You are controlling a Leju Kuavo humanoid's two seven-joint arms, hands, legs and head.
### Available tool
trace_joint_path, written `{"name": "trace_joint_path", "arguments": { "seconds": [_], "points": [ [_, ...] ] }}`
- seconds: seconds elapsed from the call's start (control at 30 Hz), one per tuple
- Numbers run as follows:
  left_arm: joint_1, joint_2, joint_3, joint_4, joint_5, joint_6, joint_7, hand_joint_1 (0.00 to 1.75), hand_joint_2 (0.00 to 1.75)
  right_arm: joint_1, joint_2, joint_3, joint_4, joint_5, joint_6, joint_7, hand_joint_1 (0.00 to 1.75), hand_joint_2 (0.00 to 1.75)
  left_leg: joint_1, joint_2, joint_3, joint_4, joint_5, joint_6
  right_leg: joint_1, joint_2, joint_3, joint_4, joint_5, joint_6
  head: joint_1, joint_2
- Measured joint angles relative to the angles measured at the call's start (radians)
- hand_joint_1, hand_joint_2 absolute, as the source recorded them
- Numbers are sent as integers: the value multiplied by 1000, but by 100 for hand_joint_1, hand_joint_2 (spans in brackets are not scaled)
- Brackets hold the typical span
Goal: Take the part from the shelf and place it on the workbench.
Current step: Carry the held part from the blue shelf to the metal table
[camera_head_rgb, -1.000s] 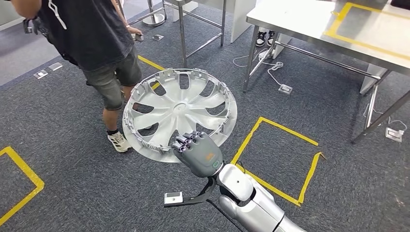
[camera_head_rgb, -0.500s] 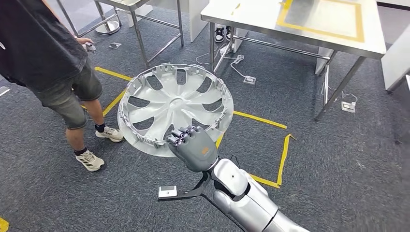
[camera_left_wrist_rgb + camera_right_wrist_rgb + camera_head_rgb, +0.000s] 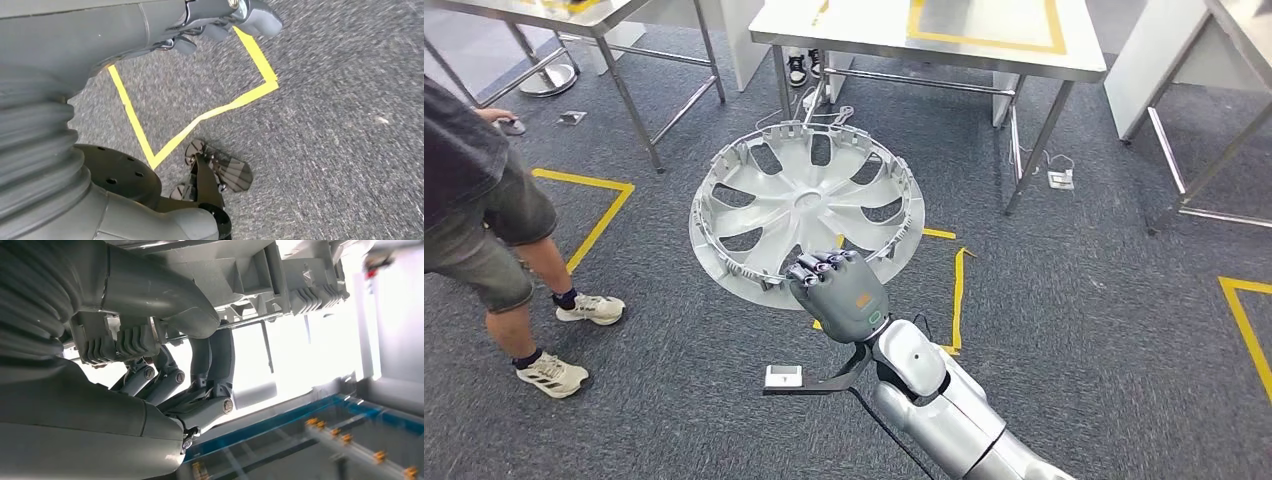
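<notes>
The part is a silver wheel cover [image 3: 804,215] with curved spokes, held out flat above the grey carpet. My right hand [image 3: 839,295] grips its near rim, fingers curled over the edge. In the right wrist view the thumb and fingers of my right hand [image 3: 200,365] clamp the ribbed rim of the wheel cover [image 3: 280,275]. Straight ahead beyond the cover stands the steel workbench [image 3: 944,45], its top marked with a yellow tape rectangle. My left hand [image 3: 150,25] hangs over the carpet with nothing in it.
A person [image 3: 484,200] in dark shorts and pale shoes stands at the left. A second steel table [image 3: 614,15] is at the far left, another frame [image 3: 1184,150] at the right. Cables and a floor socket [image 3: 1061,180] lie under the workbench. Yellow tape [image 3: 954,290] marks the carpet.
The whole view has swung: the workbench now lies straight ahead and the person sits farther left in the picture. My right hand still holds the wheel cover the same way.
</notes>
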Motion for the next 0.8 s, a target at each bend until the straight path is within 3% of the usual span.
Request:
{"name": "trace_joint_path", "arguments": {
  "seconds": [0.07,0.13,0.2,0.27,0.3,0.33,0.4,0.47,0.6,0.7,0.77,0.8],
  "points": [
    [-2,-1,0,0,-8,7,-1,0,175,-4,-1,-9,4,2,-13,4,175,175,1,14,3,-1,-3,-10,-1,24,-3,-3,5,-13,-1,0],
    [-4,-2,0,1,-18,12,-2,0,175,-12,-1,-16,8,-1,-20,4,175,175,5,-23,-7,31,-29,-24,-6,46,-2,-9,11,-24,-3,0],
    [-3,-2,0,2,-26,17,-4,0,175,-24,0,-18,17,-12,-30,-6,175,175,10,-83,-53,135,-87,-33,-10,66,-3,-11,15,-32,-7,0],
    [0,-1,0,2,-28,22,-2,0,175,-39,1,-19,34,-32,-45,-29,175,175,12,-103,-109,250,-128,-35,-10,85,-5,-10,16,-34,-8,0],
    [0,-1,0,2,-29,23,-1,0,175,-47,2,-19,44,-46,-51,-42,175,175,12,-105,-120,267,-122,-35,-10,94,-5,-9,16,-34,-8,0],
    [0,-1,0,2,-29,24,0,0,175,-55,3,-19,55,-62,-56,-56,175,175,12,-106,-115,248,-97,-33,-10,103,-5,-8,16,-34,-8,0],
    [-1,-1,0,3,-29,25,-1,0,175,-69,5,-20,71,-100,-65,-78,175,175,13,-112,-65,123,-26,-27,-10,114,-4,-6,16,-31,-9,0],
    [-3,-1,0,3,-28,24,-2,0,175,-82,7,-24,79,-133,-77,-92,175,175,12,-122,-24,22,12,-20,-7,121,-7,-3,16,-22,-10,0],
    [-2,-2,0,3,-26,17,-11,0,175,-95,8,-43,83,-184,-96,-101,175,175,8,-129,-20,2,19,-9,-5,120,-10,-7,21,-21,-10,0],
    [-2,-1,0,3,-28,10,-19,0,175,-99,8,-60,82,-217,-102,-111,175,175,3,-127,-22,2,22,10,-11,119,-8,-17,27,5,-11,0],
    [-3,-2,0,3,-29,7,-23,0,175,-101,8,-70,81,-233,-104,-121,175,175,8,-120,-19,-6,28,22,-11,103,-23,14,5,14,-10,0],
    [-3,-2,0,3,-30,7,-24,0,175,-102,8,-74,80,-240,-105,-126,175,175,9,-116,-18,-9,29,27,-12,93,-42,57,-21,17,-9,0]
  ]
}}
